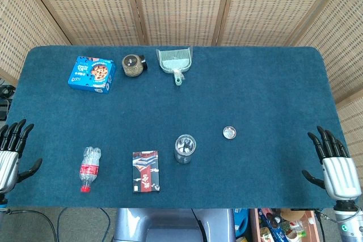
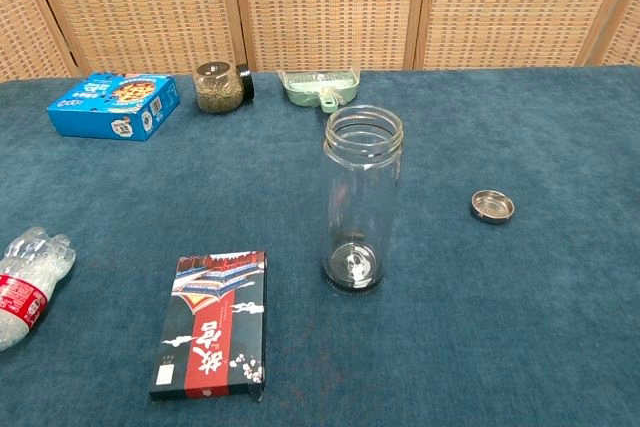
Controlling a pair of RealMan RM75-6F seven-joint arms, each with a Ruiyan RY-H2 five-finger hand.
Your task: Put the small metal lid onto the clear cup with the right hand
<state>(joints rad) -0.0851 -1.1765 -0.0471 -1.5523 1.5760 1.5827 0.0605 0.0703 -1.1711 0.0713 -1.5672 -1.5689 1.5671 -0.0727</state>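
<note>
A tall clear cup stands upright near the table's front middle, its mouth uncovered. The small round metal lid lies flat on the blue cloth to the cup's right, a short way off. My right hand is held above the table's right front edge with its fingers spread and nothing in it, well right of the lid. At the left front edge my left hand is likewise open and holds nothing. Neither hand shows in the chest view.
A plastic bottle lies at front left beside a dark patterned box. Along the back stand a blue cookie box, a jar on its side and a green dustpan. A wicker screen closes the back.
</note>
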